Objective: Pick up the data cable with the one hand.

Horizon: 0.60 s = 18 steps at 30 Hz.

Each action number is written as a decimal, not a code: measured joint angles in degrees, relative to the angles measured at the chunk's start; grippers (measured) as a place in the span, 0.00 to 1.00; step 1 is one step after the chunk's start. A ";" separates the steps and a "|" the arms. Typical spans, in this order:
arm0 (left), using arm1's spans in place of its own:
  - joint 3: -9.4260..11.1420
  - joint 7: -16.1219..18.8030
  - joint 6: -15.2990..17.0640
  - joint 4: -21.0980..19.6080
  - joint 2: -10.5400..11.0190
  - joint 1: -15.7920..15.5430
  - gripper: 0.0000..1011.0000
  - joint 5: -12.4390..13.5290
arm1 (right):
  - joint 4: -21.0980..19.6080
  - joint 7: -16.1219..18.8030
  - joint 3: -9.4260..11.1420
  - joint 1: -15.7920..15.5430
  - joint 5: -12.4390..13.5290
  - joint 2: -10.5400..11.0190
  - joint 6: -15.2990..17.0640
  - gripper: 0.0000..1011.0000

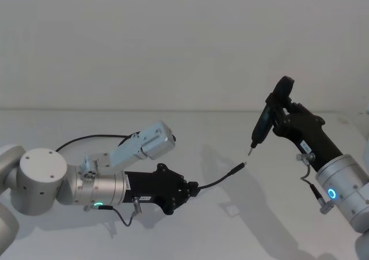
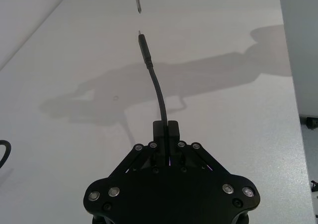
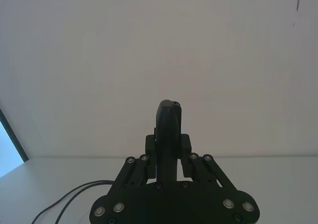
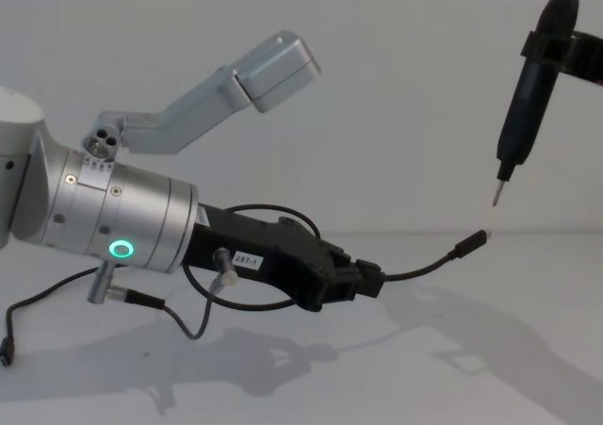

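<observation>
My left gripper (image 1: 193,188) is shut on the data cable (image 1: 220,180), a thin black cord. A short length arcs out past the fingers to its small plug (image 1: 240,166), held above the white table. From the left wrist, the cable (image 2: 158,92) rises from between the closed fingers (image 2: 160,128). The chest view shows the gripper (image 4: 363,282) and the plug (image 4: 474,241) in the air. More cable loops behind the left arm (image 1: 86,139). My right gripper (image 1: 282,119) is shut on a black pen-shaped tool (image 1: 262,124). Its metal tip hangs just above the plug.
The white table (image 1: 230,225) runs back to a plain white wall. A short grey wire (image 4: 179,321) with a silver connector hangs from the left wrist. A slack stretch of cable lies on the table at the far left (image 4: 38,298) and shows in the right wrist view (image 3: 64,201).
</observation>
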 joint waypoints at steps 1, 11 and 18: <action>0.00 0.00 0.00 -0.01 0.00 0.00 0.05 0.00 | 0.08 -0.04 -0.07 0.02 0.01 0.02 0.00 0.28; 0.00 0.01 0.00 -0.01 0.00 0.00 0.05 0.01 | 0.97 -0.35 -0.69 0.39 0.04 0.24 -0.05 0.28; 0.00 0.01 0.00 -0.01 0.00 0.00 0.05 0.00 | 1.45 -0.48 -0.93 0.59 0.03 0.37 0.09 0.28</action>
